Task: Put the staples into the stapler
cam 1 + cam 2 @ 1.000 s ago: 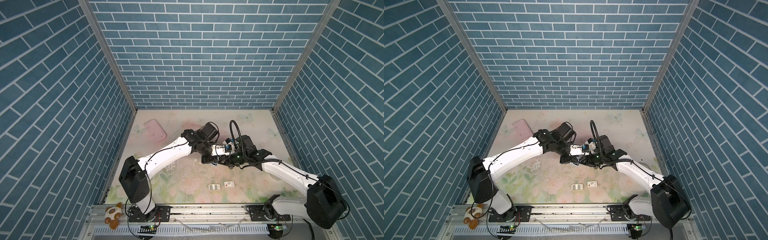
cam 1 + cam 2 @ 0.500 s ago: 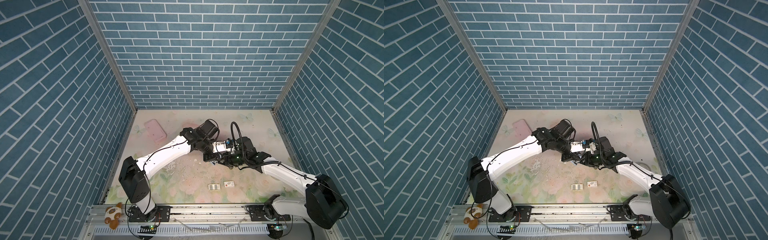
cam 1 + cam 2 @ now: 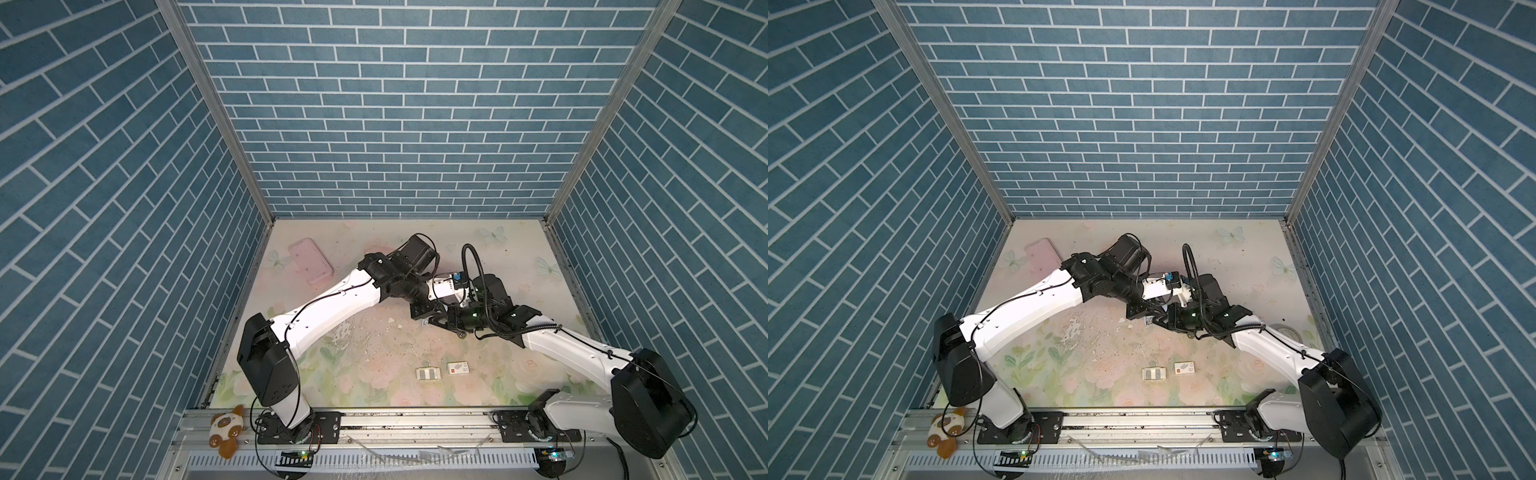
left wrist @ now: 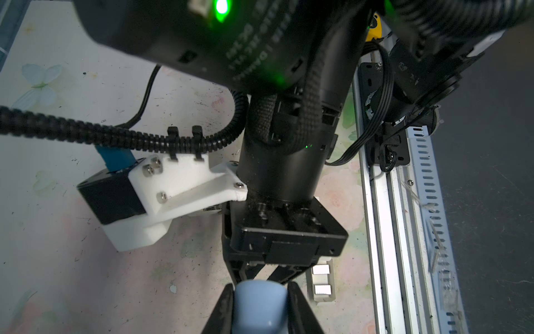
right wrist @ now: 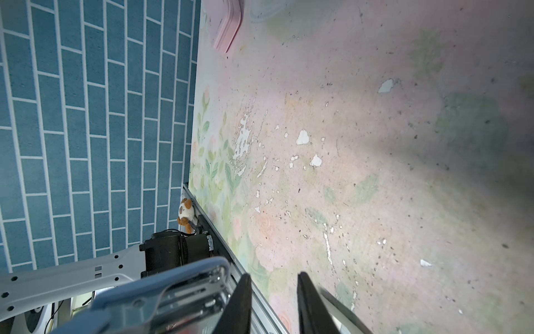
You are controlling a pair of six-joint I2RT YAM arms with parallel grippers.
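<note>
Blue brick-patterned walls [image 3: 395,124] close in a floral surface [image 3: 365,357], scuffed and flaked white near its middle. Over that middle, a little toward the right edge, the two arms meet nose to nose.

The jaws of the left arm [image 3: 332,303] are clamped narrow on the pale blue stapler [image 4: 260,309]. The left wrist view shows its rounded blue body pinched between the two black fingers [image 4: 225,306]. From the right wrist view the stapler [image 5: 159,297] shows silvery metal parts beside its blue shell.

The jaws of the right arm [image 3: 561,345] stand a little apart right next to the stapler. Bare surface shows through the gap, with nothing between them that I can make out.

The staples [image 4: 321,270] lie as short silvery strips in a small white card tray [image 3: 428,373], well clear of both arms. The tray sits near the front edge, right of the middle. Its red-marked sleeve [image 3: 457,368] lies just beside it toward the right edge, not touching. Both top views show the pair, tray [image 3: 1155,373] and sleeve [image 3: 1185,368].

A pink case [image 3: 311,261] rests near the back left corner. A small plush toy [image 3: 226,430] sits on the metal rail [image 3: 415,419] below the front edge.
</note>
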